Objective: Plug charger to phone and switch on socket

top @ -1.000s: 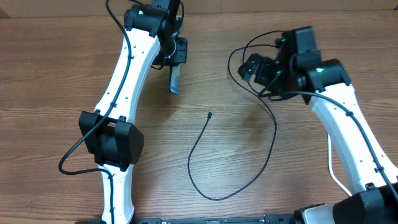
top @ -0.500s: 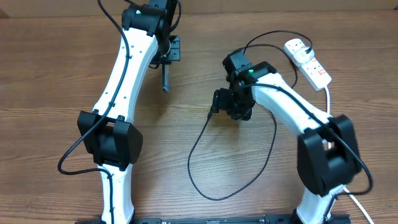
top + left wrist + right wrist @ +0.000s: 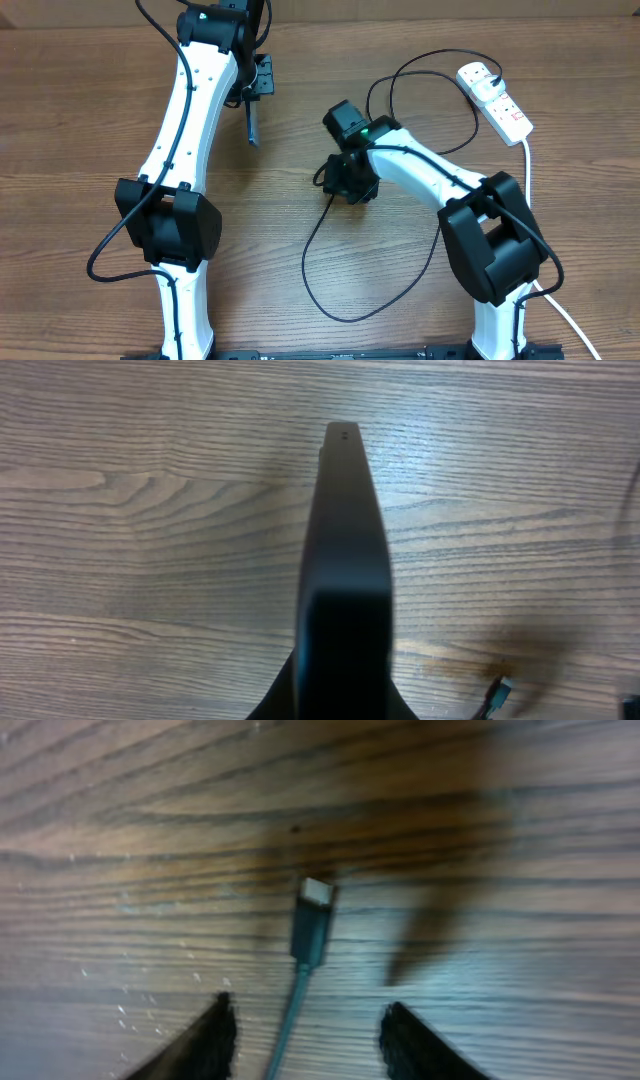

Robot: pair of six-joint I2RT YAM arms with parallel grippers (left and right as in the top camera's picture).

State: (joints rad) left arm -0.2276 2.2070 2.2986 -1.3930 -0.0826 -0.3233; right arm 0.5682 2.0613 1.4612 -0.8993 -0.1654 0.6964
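My left gripper (image 3: 256, 88) is shut on the phone (image 3: 250, 122), which it holds edge-on above the table at the back left. In the left wrist view the phone (image 3: 343, 540) is a dark slab rising from between the fingers of the left gripper (image 3: 342, 695). The charger (image 3: 440, 215), a thin black cable, loops across the table and runs up to the white socket (image 3: 497, 100) at the back right. Its connector tip (image 3: 312, 920) lies flat on the wood. My right gripper (image 3: 310, 1035) stands low over it, open, with the cable running between the fingers and touching neither.
A thick white cord (image 3: 528, 190) drops from the socket along the right side, past the right arm's base. The charger tip (image 3: 497, 690) shows at the lower right of the left wrist view. The black cable's loop lies between the arms.
The right arm swung from the back right down to the cable's connector tip, and its jaws narrowed around the cable. The left arm carried the phone slightly left and back.
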